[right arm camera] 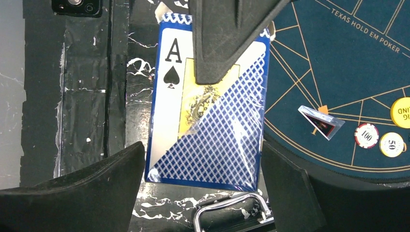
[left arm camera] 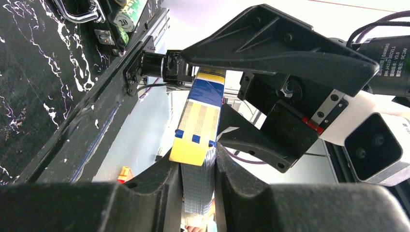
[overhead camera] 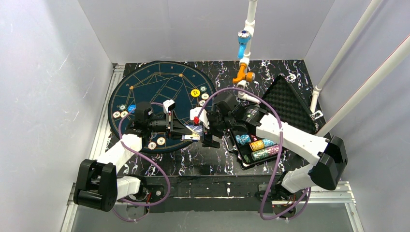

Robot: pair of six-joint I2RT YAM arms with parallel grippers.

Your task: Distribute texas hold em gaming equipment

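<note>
My left gripper (overhead camera: pixel 185 131) (left arm camera: pixel 198 162) is shut on a pack of playing cards (overhead camera: pixel 194 132) (left arm camera: pixel 199 121), blue and yellow with an ace of spades on its face (right arm camera: pixel 208 121), held just above the table by the mat's near right edge. My right gripper (overhead camera: pixel 209 131) (right arm camera: pixel 202 151) has one finger on either side of the pack's end, with no gap to be seen on either side. Chips lie on the round blue poker mat (overhead camera: pixel 159 92): a yellow chip (overhead camera: pixel 195 93), white chips (overhead camera: pixel 203 89) (right arm camera: pixel 367 135) and a blue chip (overhead camera: pixel 131 108).
The open black case (overhead camera: pixel 290 104) stands at the right, with rows of chips (overhead camera: pixel 261 145) in its tray. Its chrome handle (right arm camera: pixel 232 212) lies just to the right of the pack. A small scrap of wrapper (right arm camera: pixel 321 122) lies on the mat. A white pipe stand (overhead camera: pixel 246 43) rises at the back.
</note>
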